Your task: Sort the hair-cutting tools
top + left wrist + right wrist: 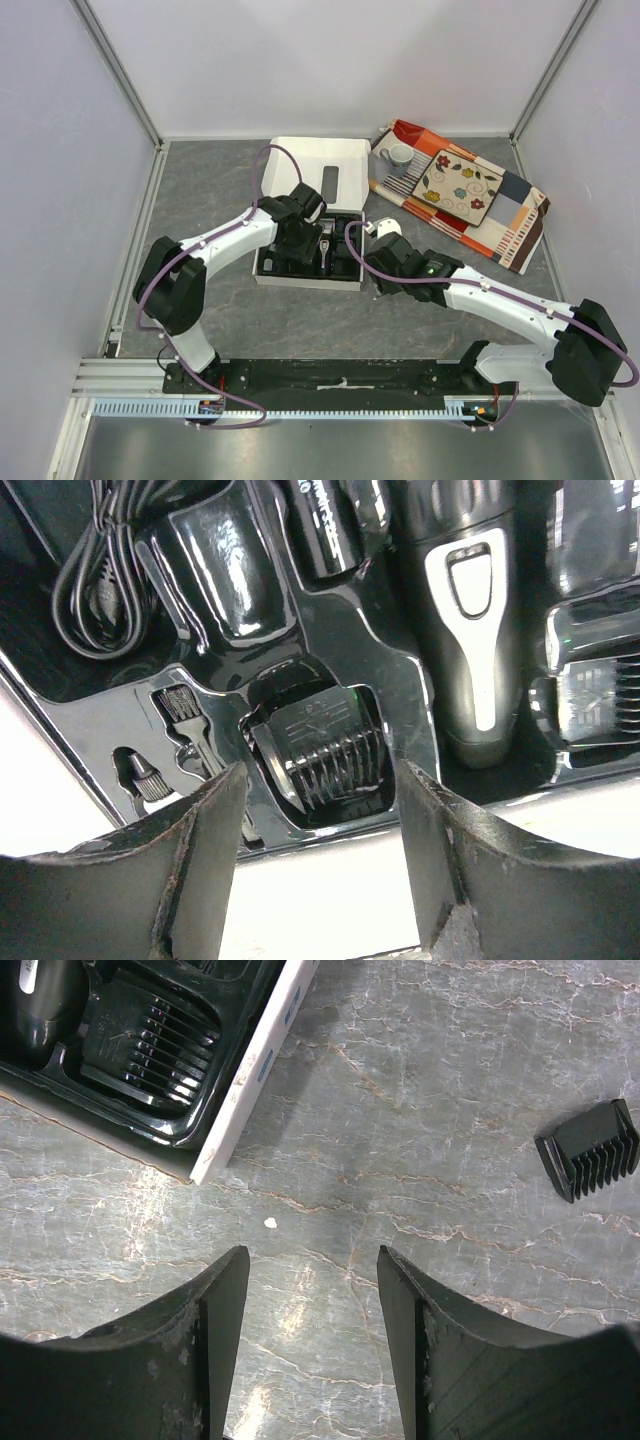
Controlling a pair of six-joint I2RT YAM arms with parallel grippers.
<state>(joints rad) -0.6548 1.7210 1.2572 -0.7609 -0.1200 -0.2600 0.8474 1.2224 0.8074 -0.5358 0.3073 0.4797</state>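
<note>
The white box (343, 153) lies open with a black tray (340, 630) of hair-cutting tools. My left gripper (297, 250) hangs open low over the tray's near side. Between its fingers (215, 810) shows a black comb attachment (320, 750) seated in its recess, not touched. The black-and-silver clipper (470, 630) lies to its right, and the coiled black cable (100, 590) sits at the upper left. My right gripper (312, 1255) is open and empty above bare table, right of the box (250, 1070). A loose black comb attachment (590, 1150) lies on the table further right.
A small brush (185, 715) and more combs (600, 690) fill other tray recesses. A patterned cloth (520, 215) at the back right carries a flowered plate (458, 187) and a grey mug (399, 157). White walls enclose the grey marble table (210, 170).
</note>
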